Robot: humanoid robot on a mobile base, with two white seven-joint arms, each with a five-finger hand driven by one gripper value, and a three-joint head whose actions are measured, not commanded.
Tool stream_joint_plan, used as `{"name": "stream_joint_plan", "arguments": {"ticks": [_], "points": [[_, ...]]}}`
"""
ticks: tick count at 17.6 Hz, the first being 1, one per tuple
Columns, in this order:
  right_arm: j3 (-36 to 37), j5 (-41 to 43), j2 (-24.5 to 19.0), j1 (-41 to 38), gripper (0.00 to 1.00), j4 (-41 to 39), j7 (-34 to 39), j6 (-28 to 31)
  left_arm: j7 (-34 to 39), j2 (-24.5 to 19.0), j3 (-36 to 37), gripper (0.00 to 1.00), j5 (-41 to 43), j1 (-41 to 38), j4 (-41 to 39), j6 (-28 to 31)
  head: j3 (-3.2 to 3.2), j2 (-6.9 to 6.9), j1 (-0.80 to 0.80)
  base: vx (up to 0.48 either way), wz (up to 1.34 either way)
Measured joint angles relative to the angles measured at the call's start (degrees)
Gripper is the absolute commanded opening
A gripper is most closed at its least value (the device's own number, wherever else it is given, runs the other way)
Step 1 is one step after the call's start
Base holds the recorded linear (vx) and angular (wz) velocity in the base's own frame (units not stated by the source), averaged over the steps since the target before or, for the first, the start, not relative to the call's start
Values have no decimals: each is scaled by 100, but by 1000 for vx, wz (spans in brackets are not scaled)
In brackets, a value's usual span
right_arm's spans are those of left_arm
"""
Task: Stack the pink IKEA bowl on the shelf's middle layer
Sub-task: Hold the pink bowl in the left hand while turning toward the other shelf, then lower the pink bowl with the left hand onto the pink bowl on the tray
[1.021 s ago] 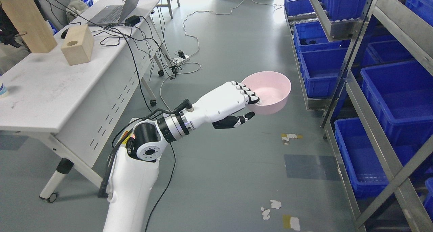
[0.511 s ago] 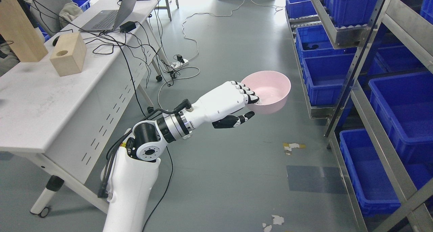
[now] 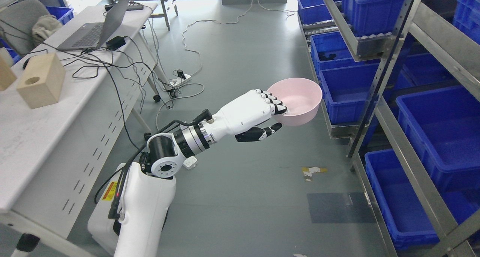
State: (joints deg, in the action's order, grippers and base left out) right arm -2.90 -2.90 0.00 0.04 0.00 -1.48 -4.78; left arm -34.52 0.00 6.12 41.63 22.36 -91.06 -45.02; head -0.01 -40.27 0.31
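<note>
Left hand [image 3: 262,114] is clamped on the near-left rim of the pink bowl [image 3: 298,99] — four fingers [image 3: 273,101] hooked over the lip into the inside, thumb underneath against the outer wall. I hold the bowl in mid-air over the grey floor, upright, mouth up, just left of the metal shelf [image 3: 378,77] and not touching it. My right arm does not show at all.

As I judge it, I am in the carry step, bringing the bowl toward the rack. To do it well I want the rim kept level, because a pinch on one edge lets a bowl swing — so I move slowly and avoid sharp wrist turns. The slanted upright of the shelf stands between the bowl and the blue bins [image 3: 347,88], so I should line up with an open bay before I reach in, and clear the front rail from above rather than push across it.

The bowl itself is pale pink, matte, round and fairly deep, with a thin smooth lip and nothing inside it. It looks like light plastic, easy to hold but also easy to knock askew.
</note>
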Motion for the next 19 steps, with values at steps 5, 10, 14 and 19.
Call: {"name": "stream_joint_plan", "arguments": {"ticks": [5,10,14,19], "points": [[0,0,0,-3,100,0,0,0,23,0,73,4,-137,301,11,2,0,0,0,108,-828],[0,0,0,-10,100,1,-10,0,16,0,213,4,-437,895,17,2,0,0,0,68,-1151],[0,0,0,-8,100,0,-10,0,-66,0,250,4,-544,1616,100,2,0,0,0,51,-844],[0,0,0,-6,100,0,-26,0,-375,0,182,4,-498,2281,513,2,0,0,0,15,-636]]}}
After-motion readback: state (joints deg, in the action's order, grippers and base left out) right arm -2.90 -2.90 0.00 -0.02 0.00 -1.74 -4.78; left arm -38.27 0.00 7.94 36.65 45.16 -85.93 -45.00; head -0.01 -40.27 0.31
